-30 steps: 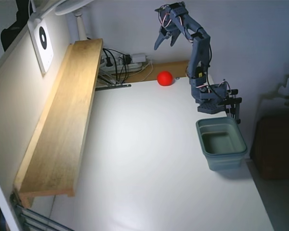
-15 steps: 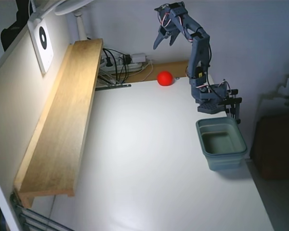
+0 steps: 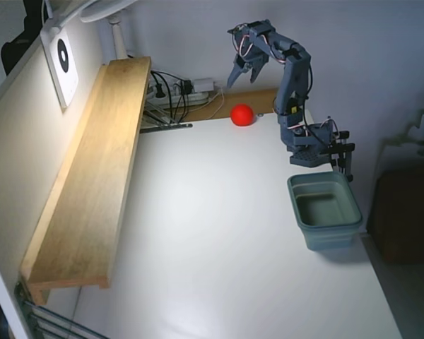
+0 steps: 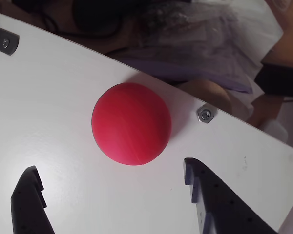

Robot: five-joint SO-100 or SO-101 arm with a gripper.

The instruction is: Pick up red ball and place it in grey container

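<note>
The red ball (image 3: pixel 242 114) rests on the white table near its far edge; in the wrist view the red ball (image 4: pixel 131 123) fills the centre. My gripper (image 3: pixel 242 76) hangs open in the air above the ball, a little behind it, fingers pointing down. Seen from the wrist, the gripper (image 4: pixel 112 178) has its two dark fingertips (image 4: pixel 29 183) spread wider than the ball, with the ball just beyond them. The grey container (image 3: pixel 326 210) stands empty at the table's right side, in front of the arm's base.
A long wooden shelf (image 3: pixel 92 169) runs along the left wall. Cables and a power strip (image 3: pixel 184 90) lie behind the ball at the far edge. A small metal nut (image 4: pixel 205 114) sits on the table near the ball. The arm's base (image 3: pixel 312 145) is clamped beside the container.
The gripper has dropped lower toward the ball and stays open. The ball and the container have not moved.
</note>
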